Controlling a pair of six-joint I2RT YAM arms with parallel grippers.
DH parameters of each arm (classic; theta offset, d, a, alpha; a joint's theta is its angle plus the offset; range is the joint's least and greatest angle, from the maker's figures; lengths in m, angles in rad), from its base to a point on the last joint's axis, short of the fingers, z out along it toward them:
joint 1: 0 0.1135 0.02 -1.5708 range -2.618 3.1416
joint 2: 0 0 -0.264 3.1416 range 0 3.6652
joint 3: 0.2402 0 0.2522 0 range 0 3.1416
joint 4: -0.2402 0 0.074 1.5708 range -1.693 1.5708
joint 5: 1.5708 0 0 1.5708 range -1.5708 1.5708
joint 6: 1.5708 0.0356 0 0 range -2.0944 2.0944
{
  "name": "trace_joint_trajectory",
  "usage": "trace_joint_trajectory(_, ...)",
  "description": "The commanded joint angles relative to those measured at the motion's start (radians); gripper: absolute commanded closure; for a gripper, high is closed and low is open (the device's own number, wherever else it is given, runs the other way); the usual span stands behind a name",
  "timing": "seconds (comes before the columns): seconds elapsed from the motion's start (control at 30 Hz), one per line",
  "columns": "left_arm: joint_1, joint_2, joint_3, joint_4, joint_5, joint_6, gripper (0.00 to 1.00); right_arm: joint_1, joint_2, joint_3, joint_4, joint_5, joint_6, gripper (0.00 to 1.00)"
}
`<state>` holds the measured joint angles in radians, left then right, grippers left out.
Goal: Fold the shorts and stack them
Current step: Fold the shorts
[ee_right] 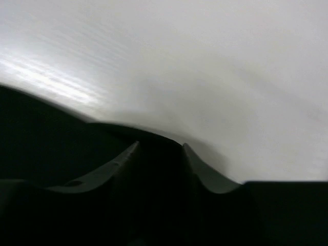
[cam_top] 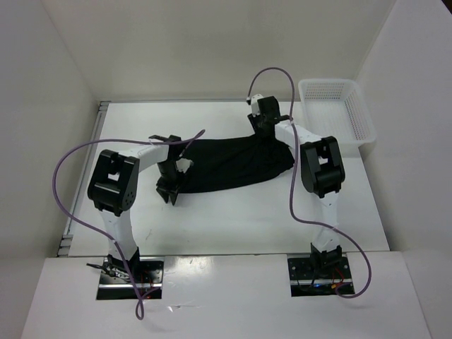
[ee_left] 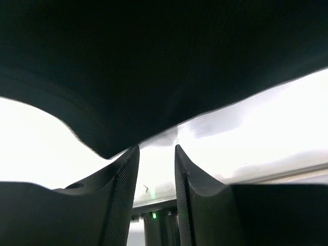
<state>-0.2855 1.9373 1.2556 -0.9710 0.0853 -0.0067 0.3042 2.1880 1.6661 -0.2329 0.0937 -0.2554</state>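
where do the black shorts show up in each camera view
Top external: the shorts lie spread across the middle of the picture.
Left wrist: the shorts fill the upper half.
Right wrist: the shorts are the dark fabric at lower left.
Shared landmark: the white table under them.

Shorts (ee_right: 31, 138) a dark blur — right wrist view, right claw (ee_right: 161, 145) grip unclear (smeared)

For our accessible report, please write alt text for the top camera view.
Black shorts lie on a white table, the left claw at one end, the right claw at the other. A white basket stands far right.
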Motion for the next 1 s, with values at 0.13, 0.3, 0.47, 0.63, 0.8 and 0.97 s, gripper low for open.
trace_joint_trajectory(0.13,-0.043,-0.070,0.298,0.042,0.140,0.007,0.58,0.035,-0.320,-0.020,-0.032,-0.115,0.024,0.34)
trace_joint_trajectory(0.3,0.020,0.009,0.410,0.090,0.228,0.007,0.54,-0.012,-0.444,-0.215,-0.057,-0.110,0.105,0.31)
trace_joint_trajectory(0.47,0.054,0.133,0.473,0.132,0.196,0.007,0.53,-0.117,-0.464,-0.305,-0.079,-0.179,0.246,0.29)
trace_joint_trajectory(0.63,0.081,0.183,0.427,0.202,0.105,0.007,0.53,-0.142,-0.421,-0.356,-0.042,-0.215,0.255,0.22)
trace_joint_trajectory(0.8,0.105,0.213,0.375,0.224,0.080,0.007,0.53,-0.200,-0.387,-0.384,-0.042,-0.224,0.375,0.20)
trace_joint_trajectory(0.97,0.105,0.213,0.352,0.235,0.080,0.007,0.53,-0.221,-0.387,-0.477,-0.060,-0.213,0.421,0.20)
